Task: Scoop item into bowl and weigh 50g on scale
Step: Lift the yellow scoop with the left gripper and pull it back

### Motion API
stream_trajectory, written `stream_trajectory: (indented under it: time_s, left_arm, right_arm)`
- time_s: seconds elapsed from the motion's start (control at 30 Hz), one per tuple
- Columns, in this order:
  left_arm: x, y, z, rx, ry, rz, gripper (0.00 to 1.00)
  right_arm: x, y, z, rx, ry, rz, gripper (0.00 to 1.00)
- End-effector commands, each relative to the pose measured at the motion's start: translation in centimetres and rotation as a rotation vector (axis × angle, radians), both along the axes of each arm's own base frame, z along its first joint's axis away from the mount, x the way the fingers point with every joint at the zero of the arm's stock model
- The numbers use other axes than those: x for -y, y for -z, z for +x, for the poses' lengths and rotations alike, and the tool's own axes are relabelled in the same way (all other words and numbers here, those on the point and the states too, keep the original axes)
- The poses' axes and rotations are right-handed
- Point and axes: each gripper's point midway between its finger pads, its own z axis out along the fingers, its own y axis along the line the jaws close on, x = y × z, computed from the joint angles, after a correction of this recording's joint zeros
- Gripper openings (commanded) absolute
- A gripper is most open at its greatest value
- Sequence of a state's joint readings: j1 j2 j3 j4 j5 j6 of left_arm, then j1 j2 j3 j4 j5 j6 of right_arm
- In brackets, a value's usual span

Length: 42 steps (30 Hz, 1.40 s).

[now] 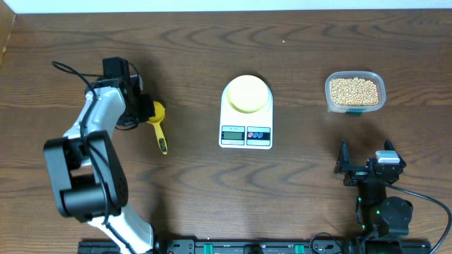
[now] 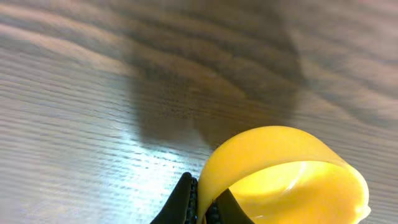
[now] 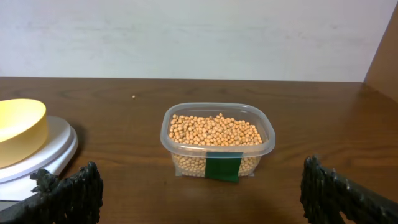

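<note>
L side: L pincer clamped shut on the cup end of the yellow scoop, handle pointing twd front edge. Wrist view: fingers pinch the cup wall, no beans seen inside. Can't tell if scoop is off the counter or resting on it.

Centre: scale w/ bowl on its platform, display side twd robot. Bowl looks empty. Digits too small to read.

R side: clear tub full of beans, green label on near wall, well apart from scale. R pincer spread wide, holding nothing, near front edge, facing tub.

Progress: early. Done = scoop gripped, bowl on scale. Left = take scoop to tub, dig, tip into bowl, repeat till 50g.

In the way: scale + bowl sit between scoop and tub, so L arm prob has to cross over them, w/ risk of knocking the bowl. Nothing else on that path.
</note>
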<state>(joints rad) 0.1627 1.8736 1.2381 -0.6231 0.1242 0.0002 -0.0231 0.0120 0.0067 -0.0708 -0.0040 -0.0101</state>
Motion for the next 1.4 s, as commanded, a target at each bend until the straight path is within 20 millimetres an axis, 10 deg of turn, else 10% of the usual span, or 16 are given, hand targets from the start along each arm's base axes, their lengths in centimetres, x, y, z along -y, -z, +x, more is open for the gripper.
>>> stream_trajectory:
  time_s: [0.0,0.73,1.37]
  left_arm:
    - [-0.6,-3.4,0.7,0.094,-0.007,0.029,0.08]
    - [-1.1,-16.5,3.8,0.534,-0.245,-0.029,0.08]
    - [-1.0,-16.5,3.5,0.518,-0.530,-0.186,0.08]
  right_arm:
    - [0.2,0.0,0.0,0.001,0.007,0.013,0.99]
    - [0.2,0.0,0.0,0.001,0.007,0.013,0.99]
    - [0.2,0.0,0.0,0.001,0.007,0.013,0.99]
